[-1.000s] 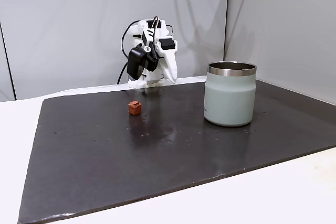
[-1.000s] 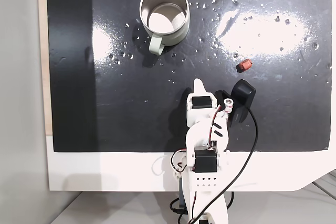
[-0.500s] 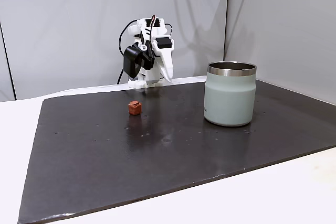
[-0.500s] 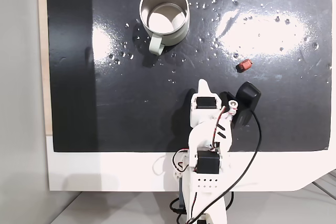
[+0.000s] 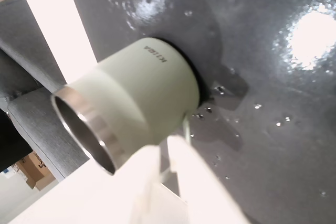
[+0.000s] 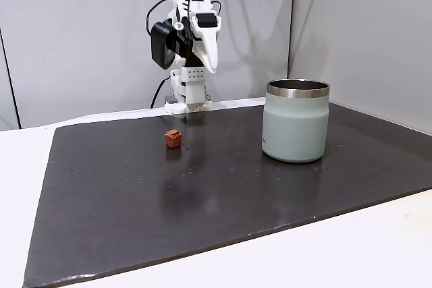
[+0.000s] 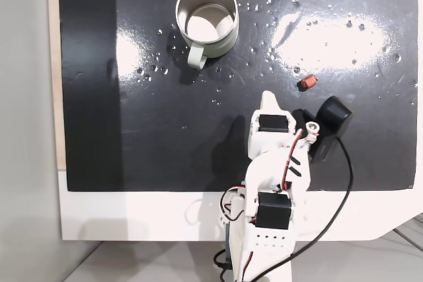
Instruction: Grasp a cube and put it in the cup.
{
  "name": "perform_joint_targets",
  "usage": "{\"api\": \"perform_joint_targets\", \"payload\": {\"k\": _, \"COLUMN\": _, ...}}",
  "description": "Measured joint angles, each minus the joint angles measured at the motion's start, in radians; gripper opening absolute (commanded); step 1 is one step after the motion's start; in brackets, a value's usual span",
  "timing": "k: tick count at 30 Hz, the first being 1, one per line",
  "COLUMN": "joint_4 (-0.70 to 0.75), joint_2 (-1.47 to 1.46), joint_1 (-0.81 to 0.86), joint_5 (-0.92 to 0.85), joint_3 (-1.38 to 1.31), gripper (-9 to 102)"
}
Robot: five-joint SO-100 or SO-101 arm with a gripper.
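You hadn't really started: cube (image 6: 173,139) sat untouched well apart from the cup (image 6: 295,121), and your gripper (image 7: 267,102) was clenched on nothing.

pale grey-green cup (image 6: 295,129), reddish-brown cube (image 6: 173,139), white claw (image 6: 208,64)

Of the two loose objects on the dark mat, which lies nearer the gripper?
The cube, seen in the top-down fixed view: it sits just past the gripper tip, while the cup stands farther off.
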Motion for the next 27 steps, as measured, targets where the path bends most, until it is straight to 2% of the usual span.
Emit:
{"api": "perform_joint_targets", "payload": {"k": 11, "joint_4": 0.252, "joint_2": -0.281, "joint_1": -0.003, "joint_5": -0.112, "joint_3": -0.38, "gripper": 0}}
{"api": "perform_joint_targets", "payload": {"k": 21, "joint_4": 0.39, "joint_2": -0.482, "joint_1": 0.08, "joint_5": -0.288, "joint_3": -0.618, "gripper": 0}}
{"api": "perform_joint_targets", "payload": {"k": 27, "joint_4": 0.42, "joint_2": -0.63, "joint_1": 0.179, "joint_5": -0.399, "joint_3": -0.704, "gripper": 0}}
